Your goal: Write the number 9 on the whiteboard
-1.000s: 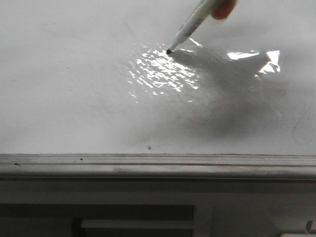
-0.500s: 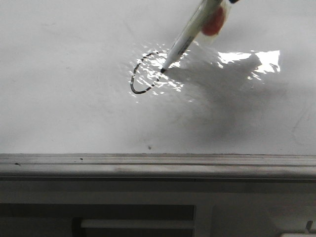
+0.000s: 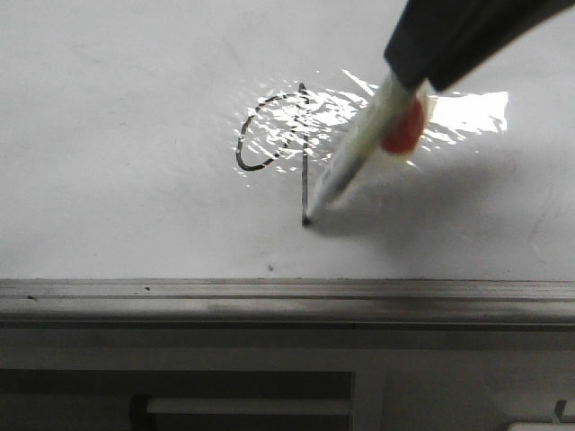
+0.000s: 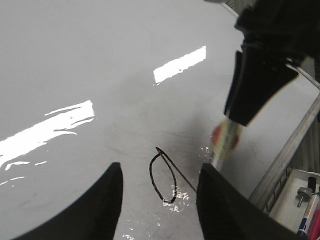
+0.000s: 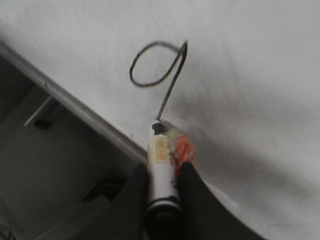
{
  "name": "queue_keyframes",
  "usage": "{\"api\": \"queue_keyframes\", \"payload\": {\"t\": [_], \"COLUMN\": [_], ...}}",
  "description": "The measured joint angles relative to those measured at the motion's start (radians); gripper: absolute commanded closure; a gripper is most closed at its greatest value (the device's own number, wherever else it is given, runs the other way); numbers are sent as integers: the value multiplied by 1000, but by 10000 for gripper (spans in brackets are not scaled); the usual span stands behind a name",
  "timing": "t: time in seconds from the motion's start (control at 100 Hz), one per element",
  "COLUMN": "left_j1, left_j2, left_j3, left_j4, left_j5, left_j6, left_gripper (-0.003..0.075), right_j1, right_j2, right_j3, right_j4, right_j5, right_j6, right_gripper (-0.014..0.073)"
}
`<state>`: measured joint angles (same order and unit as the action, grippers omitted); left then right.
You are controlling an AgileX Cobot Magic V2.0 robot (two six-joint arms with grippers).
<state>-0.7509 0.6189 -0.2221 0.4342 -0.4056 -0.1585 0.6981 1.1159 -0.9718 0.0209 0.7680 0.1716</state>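
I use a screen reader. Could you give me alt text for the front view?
A white marker pen held by the black right gripper rests its tip at the foot of a thin black hand-drawn number 9 on a glossy white whiteboard.

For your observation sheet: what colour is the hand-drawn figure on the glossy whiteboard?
Black; the thin looped number 9 shows best in the right wrist view.

Right gripper (image 5: 164,197) was seen as two matte black fingers (image 5: 192,200), broad, smooth and rounded, tapering toward the tips. In the front view the same gripper (image 3: 409,85) was shown as a dark angular wedge. Left gripper (image 4: 159,200) was seen as two black curved fingers (image 4: 102,210) with rounded tips. No cables, screws or markings could be made out.
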Motion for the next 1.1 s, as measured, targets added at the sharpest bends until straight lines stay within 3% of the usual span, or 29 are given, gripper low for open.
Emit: {"api": "queue_keyframes", "payload": {"t": [0.34, 0.68, 0.96, 1.03, 1.1], "left_j1": [-30, -124, -124, -124, -124], "left_j2": [86, 401, 516, 528, 531], "left_j3": [0, 0, -8, -8, -8], "left_j4": [104, 115, 94, 81, 71], "left_j5": [26, -213, -268, -268, -268], "left_j6": [0, 0, 0, 2, 2], "left_gripper": [405, 405, 405, 418, 478], "right_j1": [79, 200, 228, 228, 228], "right_j2": [-60, 12, 28, 28, 28], "right_j3": [-2, -2, -2, -2, -2], "right_j4": [30, 60, 86, 90, 94], "right_j5": [-18, -22, -46, -46, -46], "right_j6": [1, 22, 56, 56, 56], "right_gripper": [644, 644, 644, 644, 644]}}
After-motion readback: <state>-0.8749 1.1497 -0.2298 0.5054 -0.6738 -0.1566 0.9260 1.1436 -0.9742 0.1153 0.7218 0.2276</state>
